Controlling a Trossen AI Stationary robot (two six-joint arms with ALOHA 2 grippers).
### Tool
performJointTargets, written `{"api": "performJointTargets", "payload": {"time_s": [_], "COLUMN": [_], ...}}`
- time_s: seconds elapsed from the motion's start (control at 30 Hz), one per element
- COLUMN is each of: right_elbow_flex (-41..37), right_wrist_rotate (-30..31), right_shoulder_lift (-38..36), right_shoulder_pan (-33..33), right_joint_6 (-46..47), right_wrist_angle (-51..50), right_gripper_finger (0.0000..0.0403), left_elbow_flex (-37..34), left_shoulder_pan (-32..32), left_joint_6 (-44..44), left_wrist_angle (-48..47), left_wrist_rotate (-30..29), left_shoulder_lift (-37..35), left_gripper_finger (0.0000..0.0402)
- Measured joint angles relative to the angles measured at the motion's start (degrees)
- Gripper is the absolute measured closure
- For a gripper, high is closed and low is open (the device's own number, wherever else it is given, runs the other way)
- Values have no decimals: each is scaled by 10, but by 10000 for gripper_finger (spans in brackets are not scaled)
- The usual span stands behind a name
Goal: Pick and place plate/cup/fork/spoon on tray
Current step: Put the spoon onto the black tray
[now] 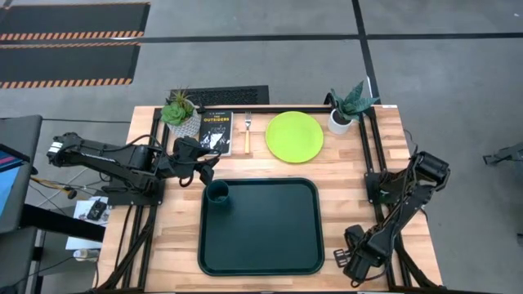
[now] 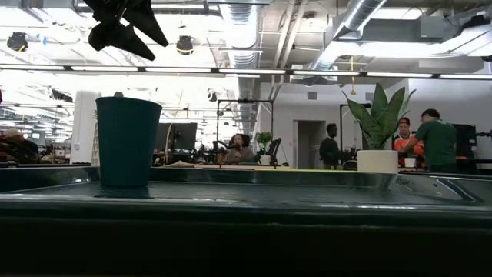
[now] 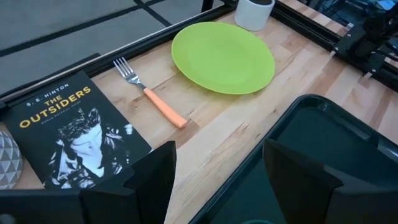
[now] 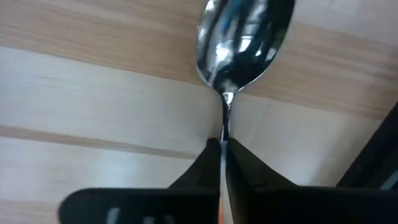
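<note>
Cup (image 1: pixel 217 193) already on tray (image 1: pixel 270 237); spoon (image 4: pixel 244 34) clamped in right jaws (image 4: pixel 222 149); left jaws (image 3: pixel 217 168) apart, empty; plate (image 1: pixel 294 136), fork (image 1: pixel 248 131) beyond them, still on counter (image 1: pixel 384 147).

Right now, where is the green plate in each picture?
High view: the plate lies on the wood behind the tray, between the fork and the white plant pot.
Low view: not clearly in it; only the pot shows.
Left wrist view: the plate sits beyond the left pincer, beside the fork.
Right wrist view: not in it.
Shared landmark: the white plant pot.
</note>
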Motion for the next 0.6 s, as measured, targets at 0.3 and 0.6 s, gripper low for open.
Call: {"api": "performJointTargets", "payload": {"time_s": [0.3, 0.6], "right_elbow_flex": [-3, 32], "right_wrist_rotate": [-5, 27], "right_shoulder_lift": [-19, -78], "right_shoulder_pan": [-15, -53], "right_joint_6": [-14, -72], "right_wrist_angle": [-39, -148], "right_gripper_finger": [399, 400], "left_elbow_flex": [0, 0], "left_shoulder_pan": [0, 0], "left_joint_6": [3, 3], "left_wrist_angle": [0, 0], "left_wrist_rotate": [0, -1], "left_shoulder_lift": [0, 0], "left_gripper_finger": [173, 173]}}
